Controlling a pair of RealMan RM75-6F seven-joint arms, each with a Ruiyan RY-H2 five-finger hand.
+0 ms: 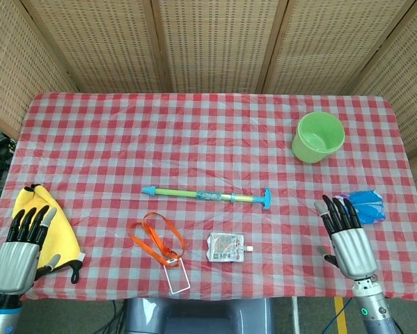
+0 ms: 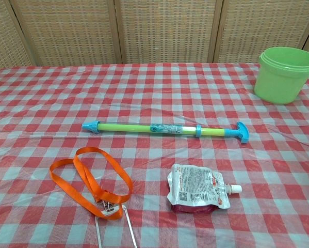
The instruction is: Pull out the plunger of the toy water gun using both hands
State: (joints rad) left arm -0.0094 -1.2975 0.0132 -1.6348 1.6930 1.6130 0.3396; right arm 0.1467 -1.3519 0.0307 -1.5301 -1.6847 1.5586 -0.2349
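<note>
— Where's the toy water gun point(image 1: 207, 195)?
— Flat on the cloth, between both hands, touched by neither; its handle points toward the right hand point(image 1: 346, 236).
— And the left hand point(image 1: 24, 249)?
— Fingers extended, hovering over a yellow cloth point(image 1: 55, 229).

Both views are bright and evenly lit, as from diffuse light overhead. Shadows are faint and short; a thin one lies under the water gun point(image 2: 164, 129). Mild glare marks creases in the tablecloth point(image 1: 215, 132) and the pouch point(image 2: 198, 188). Focus is sharp throughout, with slight barrel distortion at 3 and 9 o'clock.
</note>
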